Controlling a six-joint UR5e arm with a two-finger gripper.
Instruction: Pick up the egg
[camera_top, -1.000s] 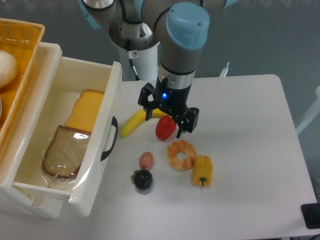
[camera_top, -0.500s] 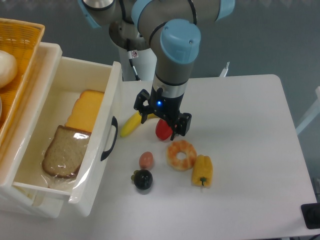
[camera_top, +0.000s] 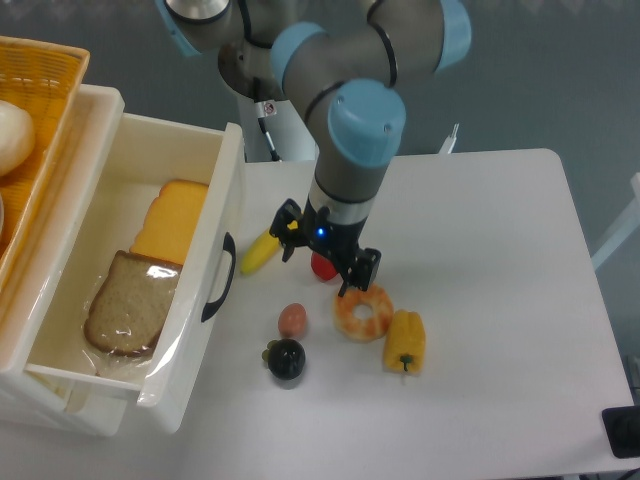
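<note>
Since a second ago the tool (camera_top: 320, 253) has come down and a little forward, so it now hides most of the red fruit (camera_top: 322, 266) that showed below it before. Its two fingers stand spread apart with nothing between them, one tip near the banana (camera_top: 258, 252), the other at the upper edge of the doughnut. The egg (camera_top: 292, 319) lies on the white tabletop (camera_top: 500, 300), in front of the tool and slightly to the left in the picture, just above the dark round fruit and beside the doughnut, apart from both. The yellow pepper (camera_top: 404, 341) sits further right.

To do the approach well, the arm should carry the tool on toward the camera until the egg is centred between the spread fingers, then lower. The fingers should probably be turned so that they close across the egg's narrow side and come down in the gaps beside it, clear of the dark fruit and doughnut. The egg looks smooth and rounded, so a low, centred, gentle grip is likely safest.

No brand or readable writing shows; a small label on the robot's base (camera_top: 265, 107) is too small to read.
</note>
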